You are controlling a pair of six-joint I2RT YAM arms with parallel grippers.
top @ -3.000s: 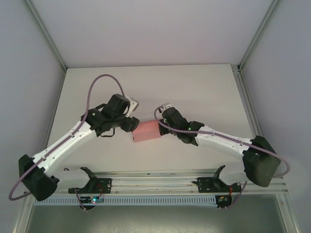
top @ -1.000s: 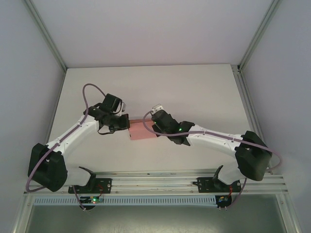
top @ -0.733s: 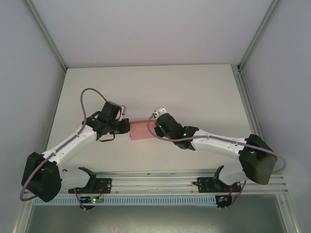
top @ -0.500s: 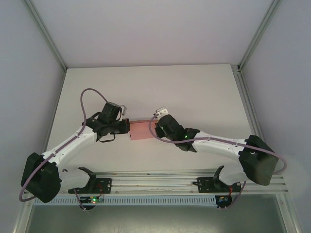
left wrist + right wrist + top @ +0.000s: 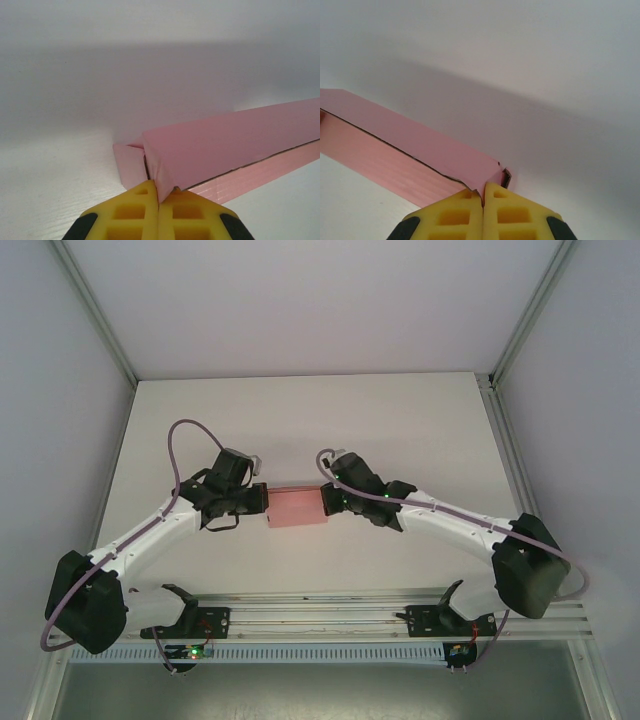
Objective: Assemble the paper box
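Top external: one box point(image 5: 295, 508) is held up above mid-table between my grippers. My left gripper point(image 5: 262, 502) is at its left end and my right gripper point(image 5: 325, 500) at its right end.
Box: thin pink card, matte, folded into a low flat rectangle with crisp edges.
Table: white and smooth, with a faint grain close up.
Arms: white links with black joints. The left arm point(image 5: 150, 530) and right arm point(image 5: 450, 525) both reach inward to the box.
Left wrist: my left gripper point(image 5: 158, 194) pinches a top corner of the box point(image 5: 225, 140). Here I see the long lid panel, a ribbed side wall below it, and a small end flap folded in beside the corner.
Left fingers point(image 5: 132, 217): yellow moulded pads with square pockets, black at the outer edges. They are pressed together with just the card edge between them.
Right wrist: my right gripper point(image 5: 483, 194) pinches the opposite corner of the box point(image 5: 395, 145). A dark seam runs between lid and ribbed wall, and the corner fold is slightly crumpled.
Right fingers point(image 5: 510, 216): the same yellow pocketed pads, closed tight on the card corner.
Views compared: from above I get the whole outline and both ends, and the wrist views add the seams, ribbing and flaps.
Counts: one box, two arms, two grippers, two fingers on each.
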